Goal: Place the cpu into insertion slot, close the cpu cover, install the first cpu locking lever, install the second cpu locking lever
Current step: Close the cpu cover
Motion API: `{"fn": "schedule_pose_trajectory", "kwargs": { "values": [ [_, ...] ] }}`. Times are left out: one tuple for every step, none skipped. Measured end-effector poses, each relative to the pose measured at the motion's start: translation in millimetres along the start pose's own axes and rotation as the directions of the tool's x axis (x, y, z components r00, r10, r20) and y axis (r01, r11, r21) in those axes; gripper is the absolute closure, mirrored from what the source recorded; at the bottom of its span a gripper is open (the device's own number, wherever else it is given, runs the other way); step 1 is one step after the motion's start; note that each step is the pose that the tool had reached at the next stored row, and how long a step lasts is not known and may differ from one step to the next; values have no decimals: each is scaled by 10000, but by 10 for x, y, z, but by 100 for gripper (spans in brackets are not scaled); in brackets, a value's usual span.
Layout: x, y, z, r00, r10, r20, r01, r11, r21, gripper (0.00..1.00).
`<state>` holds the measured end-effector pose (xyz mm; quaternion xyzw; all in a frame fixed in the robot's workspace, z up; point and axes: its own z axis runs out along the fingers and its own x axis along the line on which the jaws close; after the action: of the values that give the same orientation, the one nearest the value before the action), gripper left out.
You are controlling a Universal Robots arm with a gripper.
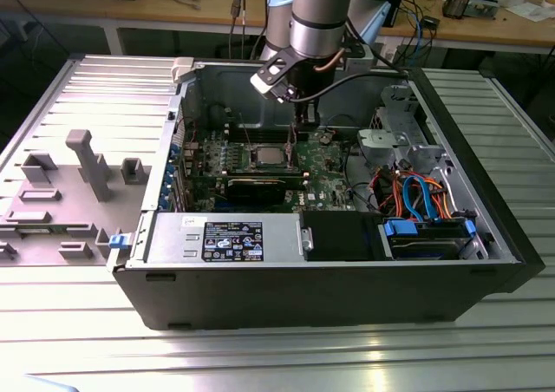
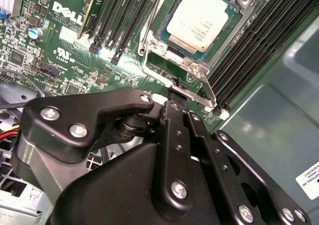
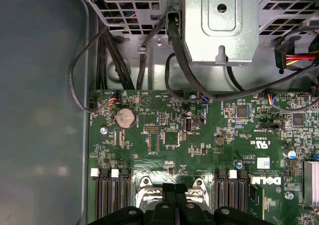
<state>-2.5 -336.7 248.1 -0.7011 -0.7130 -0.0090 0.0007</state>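
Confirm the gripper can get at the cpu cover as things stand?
Probably yes. In the second wrist view the gripper hangs just beside the cpu cover, with nothing between them; in the exterior view the case lies open on top.

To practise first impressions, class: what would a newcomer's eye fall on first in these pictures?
The open black computer case on the ribbed metal table, with the robot arm reaching down into it in the exterior view. In the second wrist view, the silver cpu sits beside the open cpu cover on the green motherboard, just beyond the gripper.
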Motion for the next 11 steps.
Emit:
{"fn": "schedule_pose_trajectory", "kwargs": {
  "values": [
    [0,-3,0,10000,0,0,0,10000,0,89],
    [0,-7,0,10000,0,0,0,10000,0,89],
    [0,-10,0,10000,0,0,0,10000,-1,89],
    [0,-14,0,10000,1,0,-1,10000,0,89],
    [0,-17,0,10000,0,0,0,10000,0,89],
    [0,-20,0,10000,0,0,0,10000,0,89],
    [0,-22,0,10000,0,0,0,10000,0,89],
    [0,-27,0,10000,0,-1,0,10000,0,89],
    [0,-29,0,10000,0,0,0,10000,0,89],
    [0,-32,0,10000,0,0,0,10000,0,89],
    [1,-34,0,10000,0,0,0,10000,0,89]
  ]
}}
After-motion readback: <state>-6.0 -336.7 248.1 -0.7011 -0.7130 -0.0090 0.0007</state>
